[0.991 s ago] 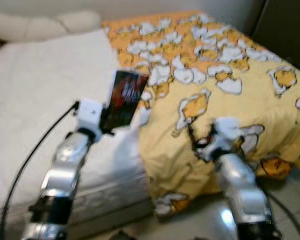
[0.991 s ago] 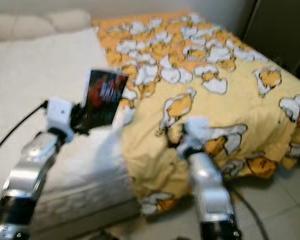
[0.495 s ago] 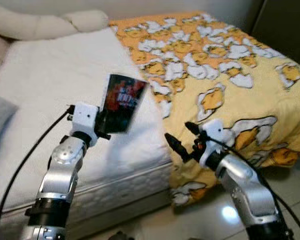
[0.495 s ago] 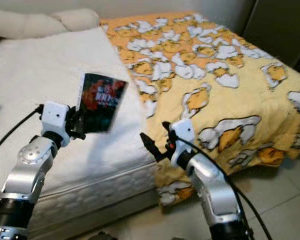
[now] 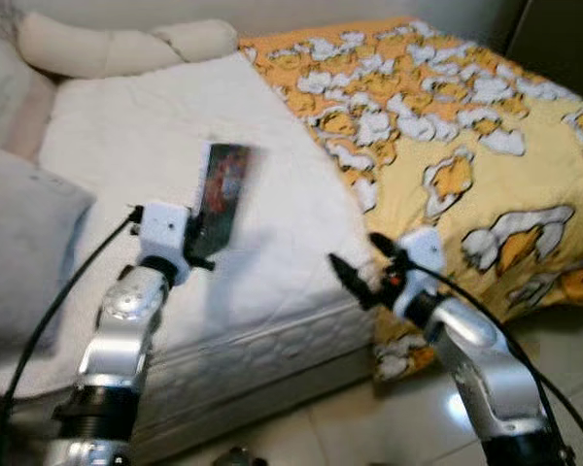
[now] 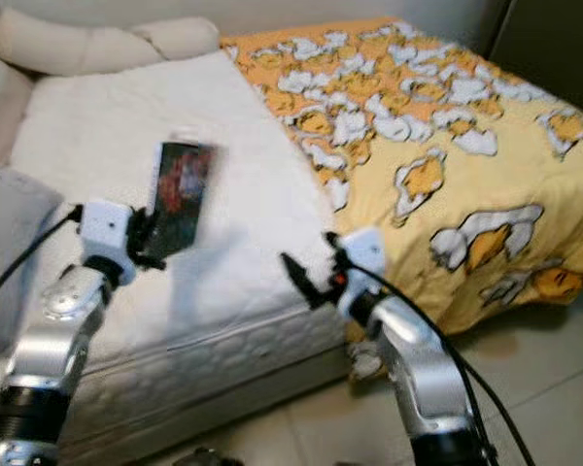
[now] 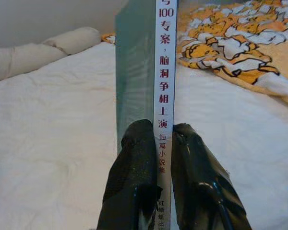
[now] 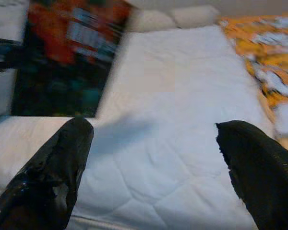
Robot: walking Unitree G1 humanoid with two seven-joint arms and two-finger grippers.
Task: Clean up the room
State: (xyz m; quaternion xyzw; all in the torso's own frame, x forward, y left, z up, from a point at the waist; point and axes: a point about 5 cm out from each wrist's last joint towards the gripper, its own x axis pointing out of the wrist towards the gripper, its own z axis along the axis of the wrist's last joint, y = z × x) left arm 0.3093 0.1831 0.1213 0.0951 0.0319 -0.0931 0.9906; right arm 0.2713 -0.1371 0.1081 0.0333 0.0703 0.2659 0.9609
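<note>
Left tool (image 7: 161,143) clamping one book (image 5: 222,194); right tool (image 8: 153,163) agape, one mattress (image 5: 146,116).

The two head views look forward and down from above the bed's (image 5: 272,194) near edge, taking in the white mattress, the yellow blanket (image 5: 486,146) on the right and a strip of floor (image 6: 544,388) nearest. They share nearly the whole scene, slightly offset sideways. The left wrist view looks close along its fingers (image 7: 134,182), past the book (image 7: 163,72), toward the far pillows (image 7: 43,50). The right wrist view faces across the mattress from its near edge, sharing book (image 8: 62,52) and pillows.
</note>
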